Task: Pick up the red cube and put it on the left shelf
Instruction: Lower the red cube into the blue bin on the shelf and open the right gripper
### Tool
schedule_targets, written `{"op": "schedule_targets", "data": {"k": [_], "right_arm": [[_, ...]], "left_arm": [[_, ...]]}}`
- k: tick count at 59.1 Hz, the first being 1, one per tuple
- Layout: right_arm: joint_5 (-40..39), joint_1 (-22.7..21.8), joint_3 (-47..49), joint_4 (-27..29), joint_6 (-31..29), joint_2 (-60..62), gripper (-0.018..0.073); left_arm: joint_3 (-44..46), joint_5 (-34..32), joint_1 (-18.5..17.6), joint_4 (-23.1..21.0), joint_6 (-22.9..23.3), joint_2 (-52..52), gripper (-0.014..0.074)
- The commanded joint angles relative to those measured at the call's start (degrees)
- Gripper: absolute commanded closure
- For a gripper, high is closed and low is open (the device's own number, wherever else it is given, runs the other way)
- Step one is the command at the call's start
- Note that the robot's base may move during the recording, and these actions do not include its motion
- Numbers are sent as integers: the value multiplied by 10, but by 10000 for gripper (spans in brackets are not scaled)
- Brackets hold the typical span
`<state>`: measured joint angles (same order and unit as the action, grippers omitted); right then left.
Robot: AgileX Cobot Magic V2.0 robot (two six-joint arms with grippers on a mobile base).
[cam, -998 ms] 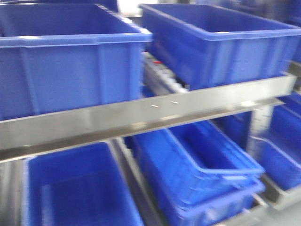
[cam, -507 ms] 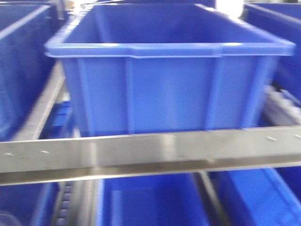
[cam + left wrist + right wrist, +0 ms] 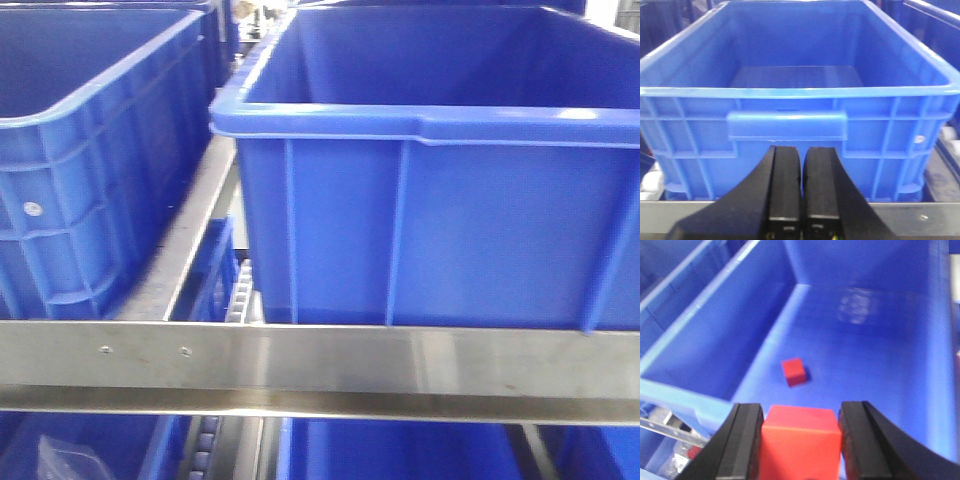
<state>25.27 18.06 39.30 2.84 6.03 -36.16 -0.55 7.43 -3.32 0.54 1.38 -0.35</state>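
The red cube (image 3: 800,442) is clamped between the fingers of the right gripper (image 3: 801,415) at lower centre, over an open blue crate (image 3: 730,335). A second red cube (image 3: 793,372) lies on the crate floor. The left gripper (image 3: 801,167) is pressed together, empty, facing a handled crate (image 3: 790,125) on the left shelf (image 3: 320,358).

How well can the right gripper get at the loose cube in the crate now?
Probably not now: the crate is open above the loose cube, but the right gripper is shut on a second cube.
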Motion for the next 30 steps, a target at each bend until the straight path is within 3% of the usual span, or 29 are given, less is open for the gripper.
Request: {"op": "schedule_targets", "data": {"k": [1, 30], "right_arm": [[-48, 0, 15, -2, -1, 2, 503], [-48, 0, 15, -2, -1, 2, 503]], "left_arm": [[-13, -50, 0, -2, 0, -9, 495], [-13, -50, 0, -2, 0, -9, 495]]}}
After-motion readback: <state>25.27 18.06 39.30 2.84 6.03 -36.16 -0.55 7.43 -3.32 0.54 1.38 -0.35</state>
